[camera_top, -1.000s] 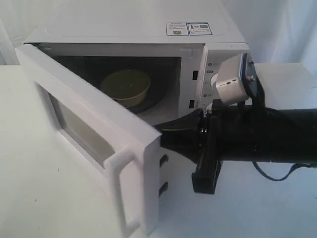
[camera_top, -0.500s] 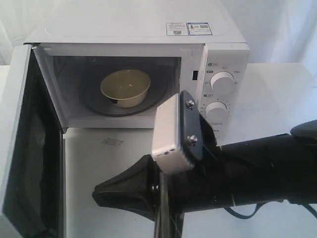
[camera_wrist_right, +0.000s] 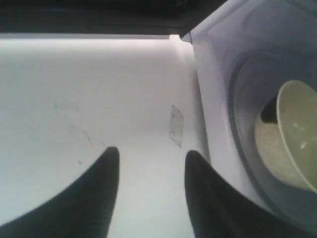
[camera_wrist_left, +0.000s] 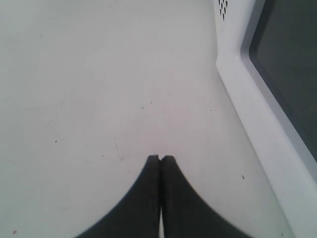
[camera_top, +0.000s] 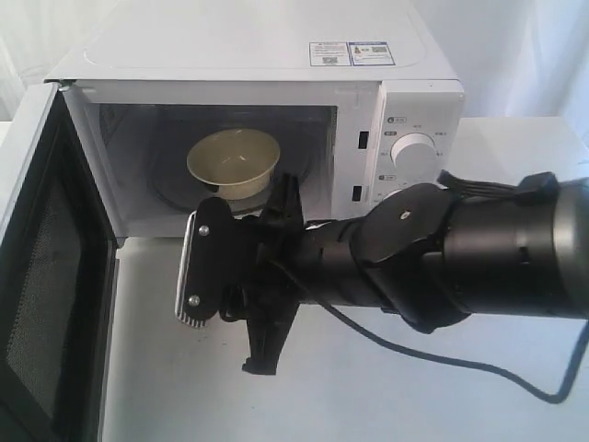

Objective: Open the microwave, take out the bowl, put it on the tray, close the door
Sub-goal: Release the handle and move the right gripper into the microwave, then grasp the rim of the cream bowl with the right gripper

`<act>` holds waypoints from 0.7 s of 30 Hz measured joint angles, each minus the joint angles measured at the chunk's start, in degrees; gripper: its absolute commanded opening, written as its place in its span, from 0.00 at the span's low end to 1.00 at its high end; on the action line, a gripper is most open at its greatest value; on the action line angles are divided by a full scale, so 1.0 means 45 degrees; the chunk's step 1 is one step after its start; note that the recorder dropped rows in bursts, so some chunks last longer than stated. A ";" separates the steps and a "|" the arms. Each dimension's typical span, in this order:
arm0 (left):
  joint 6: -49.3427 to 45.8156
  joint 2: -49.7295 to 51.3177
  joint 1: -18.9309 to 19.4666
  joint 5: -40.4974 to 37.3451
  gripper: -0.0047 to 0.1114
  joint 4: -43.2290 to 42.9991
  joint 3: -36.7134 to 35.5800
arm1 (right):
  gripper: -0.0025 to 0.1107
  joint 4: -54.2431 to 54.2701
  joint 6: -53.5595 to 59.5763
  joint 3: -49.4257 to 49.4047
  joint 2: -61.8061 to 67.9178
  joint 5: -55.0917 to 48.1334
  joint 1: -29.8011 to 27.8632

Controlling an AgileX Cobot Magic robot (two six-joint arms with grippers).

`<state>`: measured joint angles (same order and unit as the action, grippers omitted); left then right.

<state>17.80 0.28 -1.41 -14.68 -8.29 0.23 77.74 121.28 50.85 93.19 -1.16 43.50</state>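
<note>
The white microwave (camera_top: 248, 55) stands with its door (camera_top: 41, 276) swung wide to the left, dark inner window facing in. The cream bowl (camera_top: 233, 163) sits on the turntable inside, also seen as the bowl (camera_wrist_right: 297, 134) in the right wrist view. My right arm (camera_top: 433, 258) reaches across in front of the cavity. My right gripper (camera_wrist_right: 151, 154) is open and empty, low over the table just outside the cavity and apart from the bowl. My left gripper (camera_wrist_left: 159, 157) is shut on nothing over the table, beside the door's outer face (camera_wrist_left: 237, 84). No tray shows.
Two round knobs (camera_top: 414, 152) sit on the right panel behind my right arm. A cable (camera_top: 442, 364) trails over the white table (camera_top: 184, 396). A small patch of tape (camera_wrist_right: 176, 125) lies on the table before the cavity. The open door walls off the left side.
The door has swung from half open to fully open. My right arm left the door's edge, dropped low, then moved left in front of the cavity with its wrist rolled.
</note>
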 measured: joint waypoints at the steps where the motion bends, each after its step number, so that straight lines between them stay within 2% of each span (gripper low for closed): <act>1: 0.0000 0.0000 0.0000 0.0000 0.04 0.0000 0.0000 | 0.48 -0.0869 0.0000 0.0132 0.0294 0.0718 0.0000; 3: 0.0000 0.0000 0.0000 0.0000 0.04 0.0000 0.0000 | 0.52 -0.1891 0.0000 0.0366 0.0745 0.2187 0.0000; 6: 0.0000 0.0000 0.0000 0.0000 0.04 0.0000 0.0000 | 0.53 -0.2759 0.0000 0.0782 0.1238 0.3014 0.0000; 13: 0.0000 0.0000 0.0000 0.0000 0.04 0.0000 0.0000 | 0.52 -0.4122 0.0000 0.2162 0.2575 0.3634 0.0000; 21: 0.0000 0.0000 0.0000 0.0000 0.04 0.0000 0.0000 | 0.52 -0.4356 0.0000 0.3262 0.3491 0.4077 -0.0026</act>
<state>17.80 0.28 -1.41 -14.68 -8.29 0.23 58.14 121.28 65.53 108.91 17.18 43.39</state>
